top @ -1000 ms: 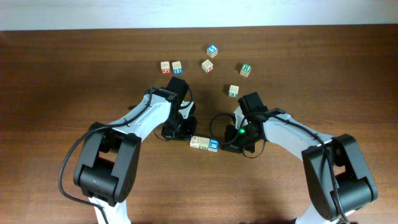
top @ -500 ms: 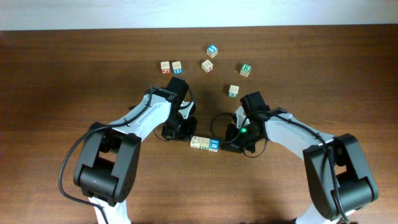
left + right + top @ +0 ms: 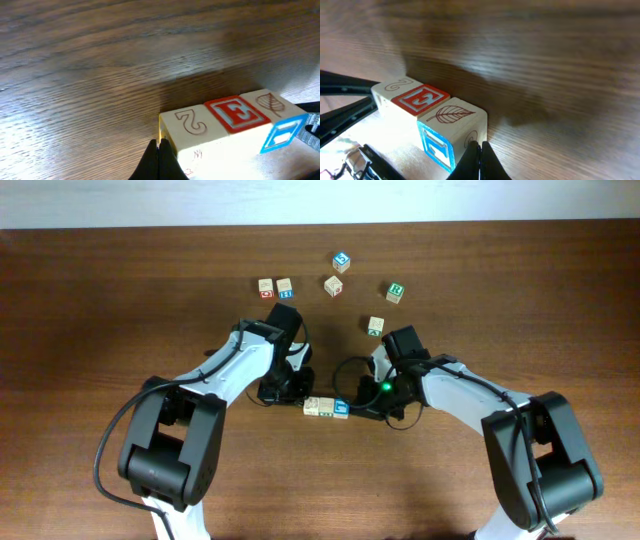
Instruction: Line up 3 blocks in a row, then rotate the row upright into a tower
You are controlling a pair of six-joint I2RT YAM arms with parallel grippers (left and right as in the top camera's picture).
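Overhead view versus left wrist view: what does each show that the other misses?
Only overhead: the left arm and right arm flanking the row of three blocks, plus six loose cubes farther back. Only left wrist: the far side faces, a 2, a red E and a leaf, and the shut left gripper at the 2 block's corner. Both: that row, its blocks touching in one line.

Nine wooden cubes lie on one table. Three form a touching row in the middle: the 2 cube, the red E cube and the blue-faced leaf cube. Six lie loose on the far side: a red-marked cube, a blue-marked cube, a pale cube, a blue-topped cube, a far green-lettered cube and a near green-lettered cube. There are two arms, the left arm and the right arm, with one gripper each: the left gripper and the right gripper.
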